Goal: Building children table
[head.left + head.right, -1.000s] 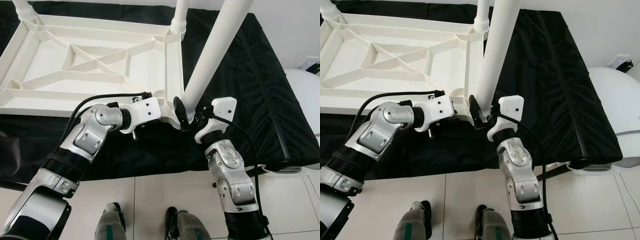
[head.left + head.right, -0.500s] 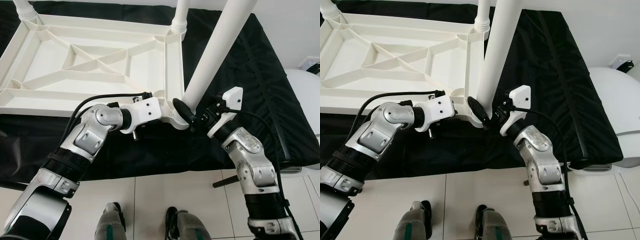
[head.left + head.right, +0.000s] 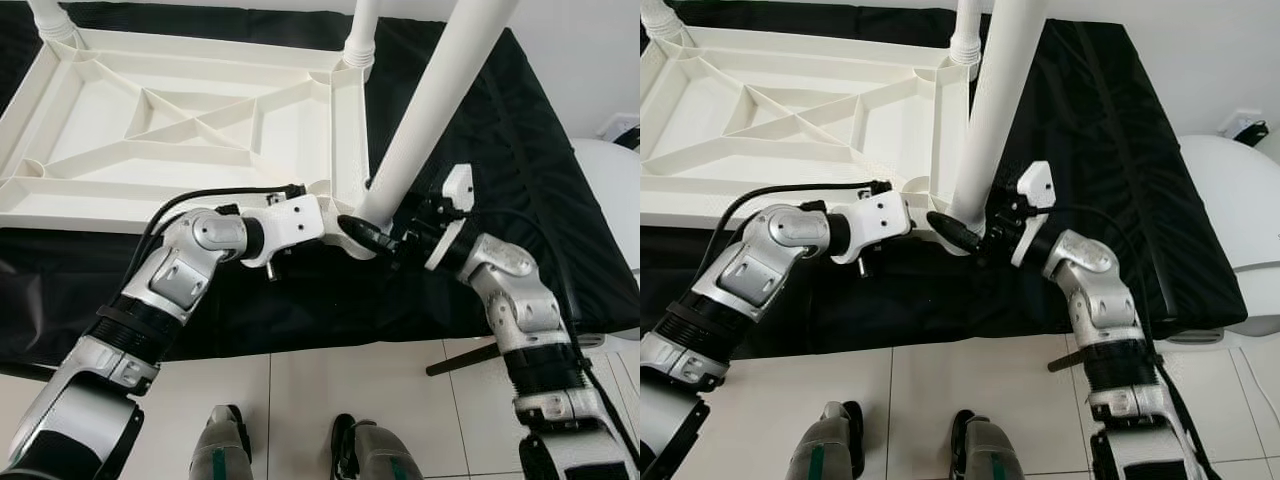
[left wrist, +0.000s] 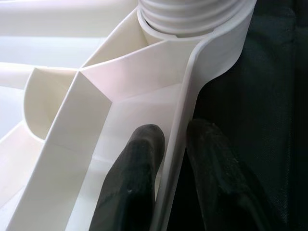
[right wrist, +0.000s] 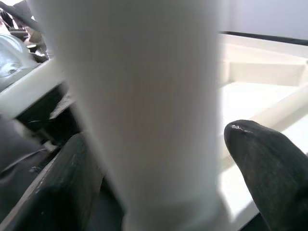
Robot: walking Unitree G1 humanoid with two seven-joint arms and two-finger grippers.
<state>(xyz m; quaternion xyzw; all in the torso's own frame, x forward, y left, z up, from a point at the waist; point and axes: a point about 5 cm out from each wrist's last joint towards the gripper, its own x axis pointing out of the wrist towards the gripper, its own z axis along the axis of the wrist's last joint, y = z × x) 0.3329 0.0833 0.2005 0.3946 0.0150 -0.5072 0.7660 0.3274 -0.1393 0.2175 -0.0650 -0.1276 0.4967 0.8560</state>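
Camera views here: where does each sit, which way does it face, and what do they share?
Left and right eye views: head, looking down at both arms, feet and the upturned tabletop.
Left wrist view: along the left gripper, fingers pinching the tabletop's rim by a threaded socket.
Right wrist view: along the right gripper, fingers either side of the leg.
Shared: leg and tabletop corner.

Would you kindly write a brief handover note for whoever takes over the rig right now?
Left gripper: shut on the near rim of the upturned white tabletop, steadying it on the black cover.
Right gripper: fingers around the base of the near-right leg; whether they clamp it is unclear.
Done: two far legs stand in their corners.
Left: finish seating this leg; the near-left socket holds none.
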